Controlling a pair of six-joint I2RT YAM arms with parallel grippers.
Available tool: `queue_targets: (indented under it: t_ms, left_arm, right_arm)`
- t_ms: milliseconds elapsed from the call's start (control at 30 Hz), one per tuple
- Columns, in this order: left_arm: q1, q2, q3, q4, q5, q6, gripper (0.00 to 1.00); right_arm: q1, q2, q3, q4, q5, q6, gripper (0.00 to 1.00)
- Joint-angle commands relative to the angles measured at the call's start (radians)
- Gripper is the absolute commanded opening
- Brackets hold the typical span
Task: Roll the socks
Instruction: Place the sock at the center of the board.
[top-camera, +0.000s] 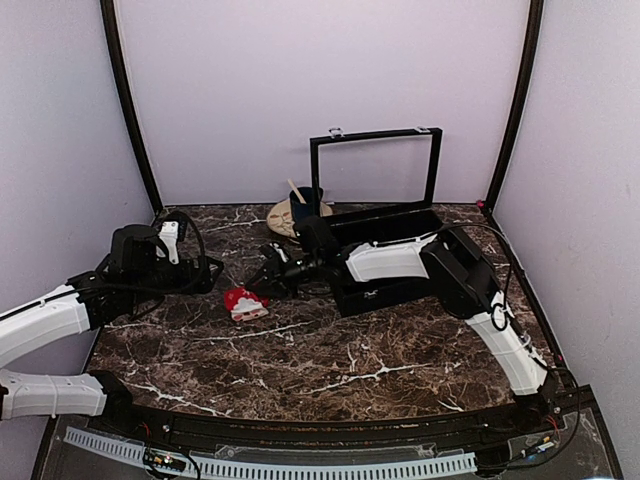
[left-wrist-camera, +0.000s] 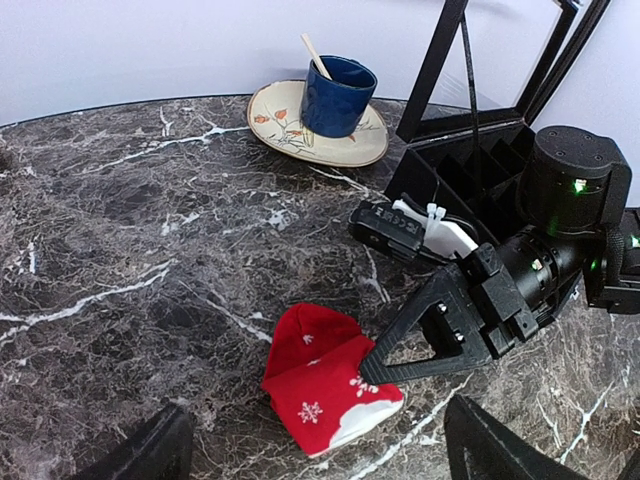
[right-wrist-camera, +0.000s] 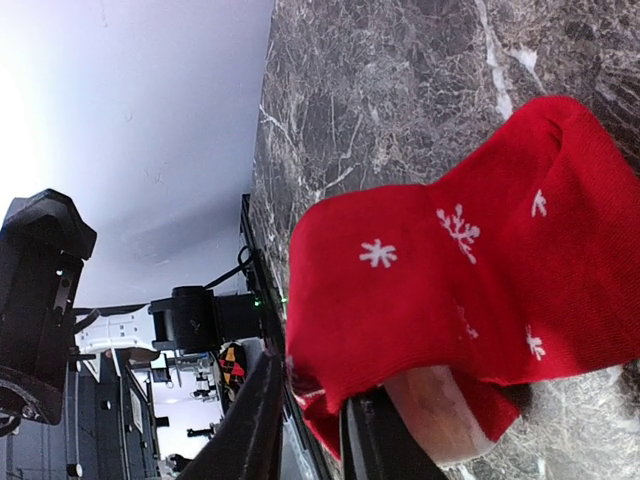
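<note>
One folded bundle of bright red fabric socks (left-wrist-camera: 315, 375) with white snowflakes lies on the dark marble table (left-wrist-camera: 120, 230). Near it stand one black plastic box (left-wrist-camera: 460, 170) with its lid raised and one dark blue mug (left-wrist-camera: 338, 95) on one cream patterned plate (left-wrist-camera: 275, 120). The right gripper (left-wrist-camera: 378, 374) has its two fingers only slightly parted, tips touching the bundle's right edge. The left gripper (left-wrist-camera: 318, 425) is spread wide and empty; in its wrist view the socks appear between its fingers

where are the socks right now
In the top view the socks lie on the marble table, left of centre, at the tips of the right hand.
</note>
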Motion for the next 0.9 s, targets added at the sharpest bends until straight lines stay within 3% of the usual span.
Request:
queue_targets:
  t_ms: [0,500,667,867]
  left_arm:
    - [-0.004,-0.001,-0.024,0.039,0.041,-0.017,0.89]
    - [-0.006,0.088,-0.037,0.043,0.142,-0.083,0.89]
    - [-0.005,0.136,-0.034,0.043,0.157,-0.1,0.9]
    - [-0.006,0.257,0.017,0.064,0.172,-0.086,0.93]
  right_arm:
    - [0.002,-0.075,-0.068,-0.036,-0.007,-0.063,0.2]
    - [0.078,-0.21,-0.222,-0.318,0.038,-0.343,0.24]
    - [0.086,-0.258,-0.232,-0.451,0.105,-0.446,0.26]
    - [0.09,-0.347,-0.282,-0.487,0.202,-0.488,0.27]
